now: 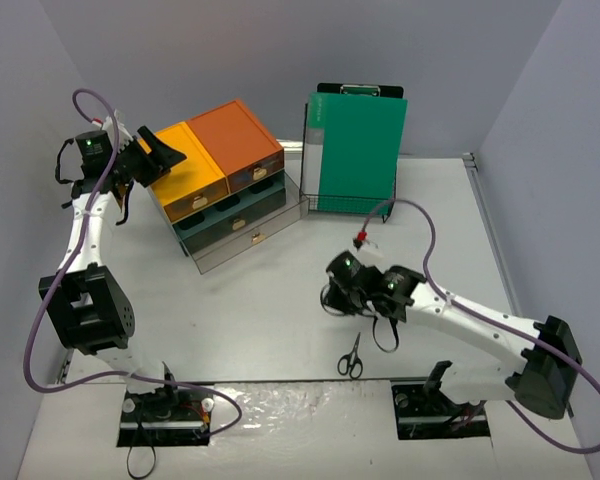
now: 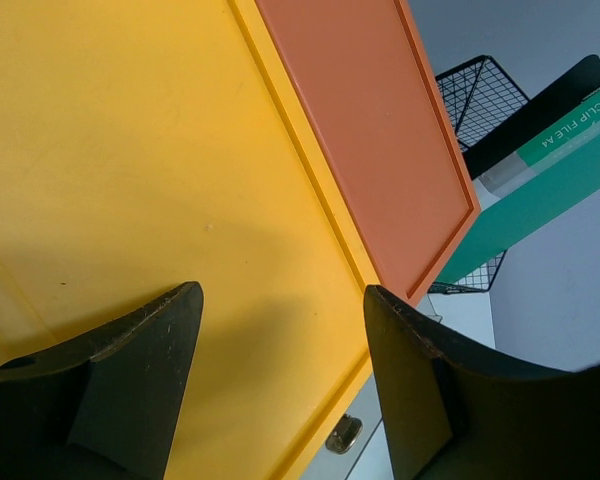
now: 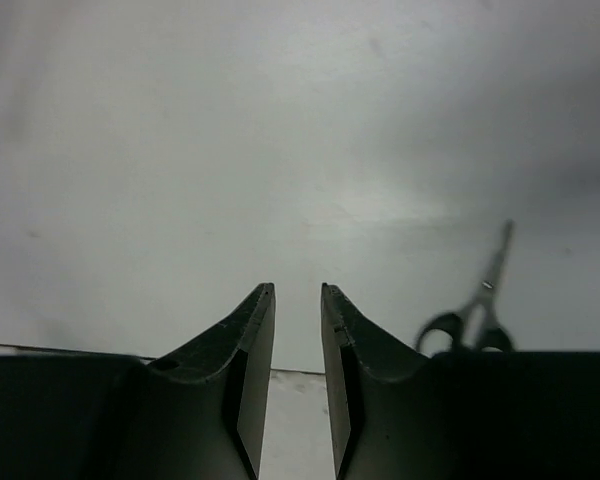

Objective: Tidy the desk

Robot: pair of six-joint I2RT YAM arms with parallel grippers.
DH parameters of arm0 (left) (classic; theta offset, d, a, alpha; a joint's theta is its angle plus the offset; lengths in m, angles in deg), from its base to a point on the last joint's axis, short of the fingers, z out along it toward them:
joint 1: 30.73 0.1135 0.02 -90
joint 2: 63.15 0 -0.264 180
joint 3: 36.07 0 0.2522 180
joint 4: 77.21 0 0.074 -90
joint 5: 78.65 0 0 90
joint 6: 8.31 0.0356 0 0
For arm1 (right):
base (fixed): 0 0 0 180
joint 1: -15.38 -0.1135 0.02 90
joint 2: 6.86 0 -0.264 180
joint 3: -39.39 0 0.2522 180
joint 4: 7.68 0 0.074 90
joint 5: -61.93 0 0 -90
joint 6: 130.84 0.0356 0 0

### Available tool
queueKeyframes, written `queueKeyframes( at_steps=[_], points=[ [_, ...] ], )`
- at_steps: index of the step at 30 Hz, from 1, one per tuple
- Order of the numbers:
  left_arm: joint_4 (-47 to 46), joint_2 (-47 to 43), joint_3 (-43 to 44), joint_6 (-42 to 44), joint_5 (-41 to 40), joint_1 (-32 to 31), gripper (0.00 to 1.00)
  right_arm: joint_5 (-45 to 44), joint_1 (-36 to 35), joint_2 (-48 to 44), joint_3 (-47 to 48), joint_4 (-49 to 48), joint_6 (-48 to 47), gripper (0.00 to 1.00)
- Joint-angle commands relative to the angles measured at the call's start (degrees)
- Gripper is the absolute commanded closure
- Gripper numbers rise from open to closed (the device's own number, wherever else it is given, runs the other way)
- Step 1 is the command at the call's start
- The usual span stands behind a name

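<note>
Scissors (image 1: 351,355) lie loose near your worktop's (image 1: 280,310) front edge, right hand (image 1: 332,299) narrow and empty, left hand (image 2: 280,330) wide.

The overhead view is evenly lit and sharp, with soft shadows cast beneath the arms. The small black-handled scissors (image 3: 477,318) are rendered blurred in the dim right wrist view.

The scissors (image 3: 477,313) are blurred, their handles partly hidden behind the right claw (image 3: 298,350).
</note>
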Motion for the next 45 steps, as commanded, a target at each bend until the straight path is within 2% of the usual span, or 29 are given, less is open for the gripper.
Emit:
queueKeyframes(
  at_steps=[1,7,11,20,26,31,45],
  points=[
    [1.69,0.25,-1.61,-1.21,-1.22,0.49,0.37,-5.47,-3.95,-4.92,-9.56,10.6,11.64,0.77],
    [1.49,0.21,-0.96,-2.05,-0.83,0.4,0.37,-4.21,-6.12,-4.51,-14.06,12.99,14.88,0.78],
    [1.23,0.17,-0.95,-2.4,-0.65,0.4,0.37,-4.29,-8.76,-4.49,-14.24,13.15,17.72,0.81],
    [0.56,-0.4,-1.35,-3.17,-0.39,0.4,0.37,-1.68,-15.06,-0.27,-13.79,13.06,23.75,0.8],
    [0.27,-0.73,-1.77,-3.38,-0.19,0.49,0.37,-2.5,-16.22,3.32,-13.64,13.0,25.73,0.8],
    [0.21,-0.82,-1.68,-3.47,-0.1,0.49,0.37,-3.07,-16.52,2.83,-16.91,11.86,29.26,0.8],
    [0.38,-1.02,-1.68,-3.27,-0.04,0.49,0.37,-2.25,-16.75,9.34,-17.8,7.22,26.47,0.76]
  ],
)
